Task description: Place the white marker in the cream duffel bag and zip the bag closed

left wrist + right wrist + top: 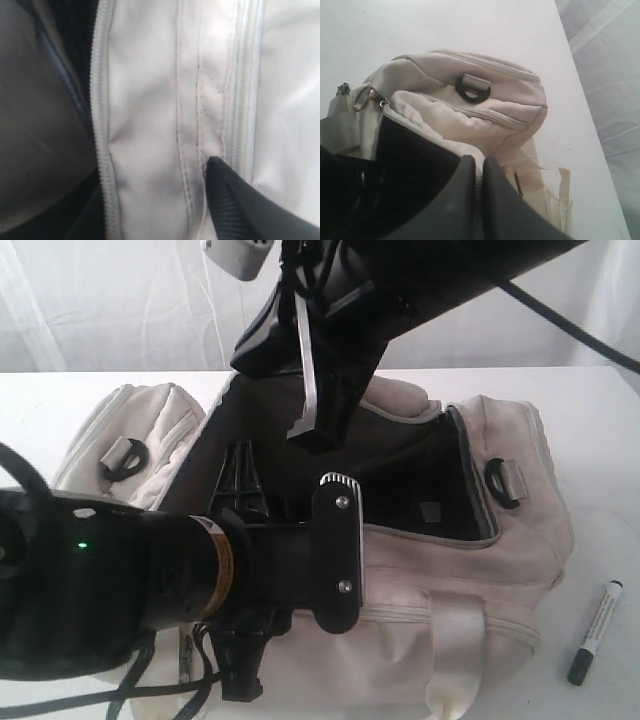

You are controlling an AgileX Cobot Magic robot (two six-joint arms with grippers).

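The cream duffel bag point(500, 540) lies on the white table with its top unzipped, showing a dark inside. The white marker point(596, 632) lies on the table to the right of the bag, with no gripper near it. My right gripper point(479, 162) is shut on the cream edge of the bag's top flap point(440, 117) and holds it up; from outside it hangs over the opening point(312, 435). My left gripper point(155, 175) is at the bag's front rim point(243, 475), one black fingertip point(235, 195) on the cream band beside a zipper point(102, 125). Its other finger is hidden.
The left arm's black body point(150, 580) fills the near left and covers part of the bag's front. A black strap loop point(505, 480) sits on the bag's right end. White curtain hangs behind the table point(600, 400).
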